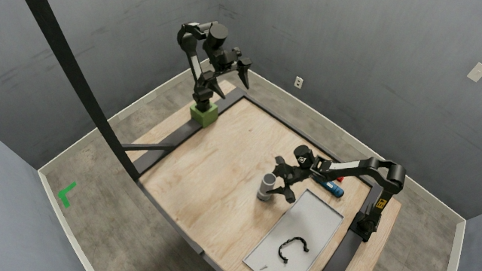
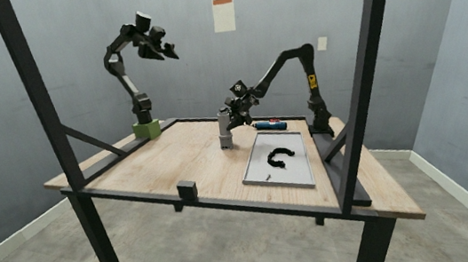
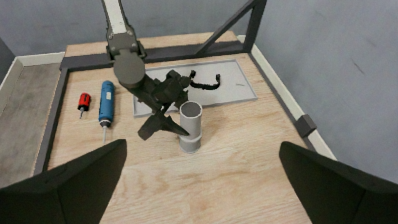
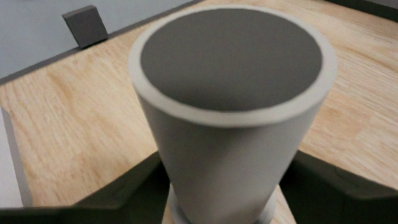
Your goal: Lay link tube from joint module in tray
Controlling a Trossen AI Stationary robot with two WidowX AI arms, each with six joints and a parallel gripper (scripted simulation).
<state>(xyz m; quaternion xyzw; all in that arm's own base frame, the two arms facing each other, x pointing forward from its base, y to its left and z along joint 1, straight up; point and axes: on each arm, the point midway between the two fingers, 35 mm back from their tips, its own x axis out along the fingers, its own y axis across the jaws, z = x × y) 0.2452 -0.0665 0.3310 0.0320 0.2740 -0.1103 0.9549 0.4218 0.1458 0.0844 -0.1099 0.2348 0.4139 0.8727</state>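
Note:
The grey link tube (image 1: 268, 181) stands upright on the darker joint module (image 1: 263, 197) near the middle of the table, also in the exterior view (image 2: 224, 125) and the left wrist view (image 3: 191, 120). My right gripper (image 1: 273, 181) reaches in level from the tray side, its fingers pressed against both sides of the link tube (image 4: 230, 100), above the module's collar. My left gripper (image 1: 235, 92) is open and empty, high above the far corner of the table. The grey tray (image 1: 297, 229) lies beside the tube.
A black curved part lies in the tray. A blue screwdriver (image 1: 331, 187) and a small red tool (image 1: 340, 179) lie behind the right arm. A small dark block (image 2: 187, 190) sits on the front table edge. Black frame posts stand around the table.

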